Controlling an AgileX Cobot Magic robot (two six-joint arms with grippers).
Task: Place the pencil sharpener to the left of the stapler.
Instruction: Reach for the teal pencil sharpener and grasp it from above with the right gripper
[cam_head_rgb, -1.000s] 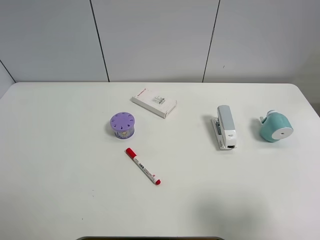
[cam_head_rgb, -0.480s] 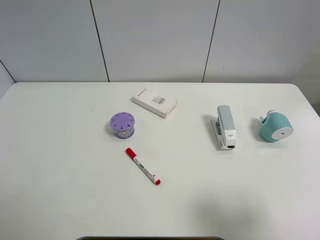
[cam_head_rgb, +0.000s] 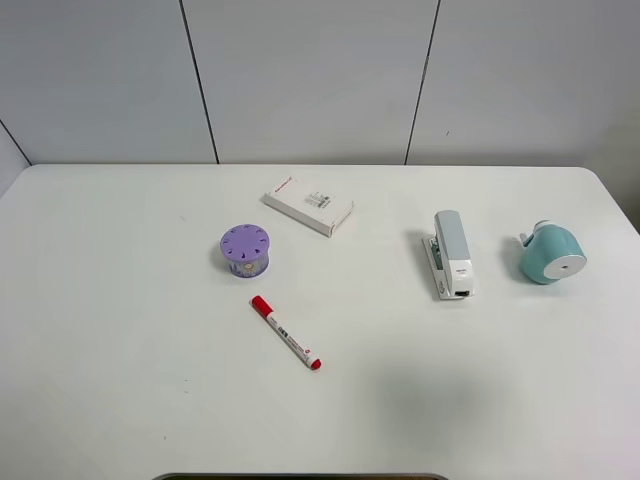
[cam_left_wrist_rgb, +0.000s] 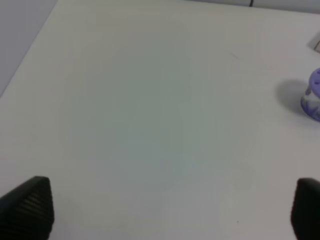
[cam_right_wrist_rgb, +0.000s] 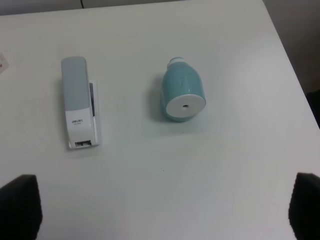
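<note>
Teal-green plastic with a flat white round face: pencil sharpener (cam_head_rgb: 551, 254), at the right of the high view, resting on the white table (cam_head_rgb: 110, 380). Sits right of the stapler (cam_head_rgb: 451, 255), near it but not touching, hence on the wrong side for the task.

Shows no shift against the two earlier high views. Same for the stapler, purple holed container (cam_head_rgb: 245, 249), red marker (cam_head_rgb: 286, 333) and white box (cam_head_rgb: 308, 205). Means no part of the move begun: sharpener untouched, nothing gripped.

Right gripper (cam_right_wrist_rgb: 165, 210): two dark fingertips in the lower corners of the right wrist view, spread wide and empty, looking down on sharpener and stapler from well apart. Left gripper (cam_left_wrist_rgb: 170, 210): likewise spread wide and empty, with the purple container at the right edge of its view. Neither arm in the high view.

Judged next: descent of the right gripper onto the sharpener, then a carry past the stapler to the bare patch between stapler and purple container.
</note>
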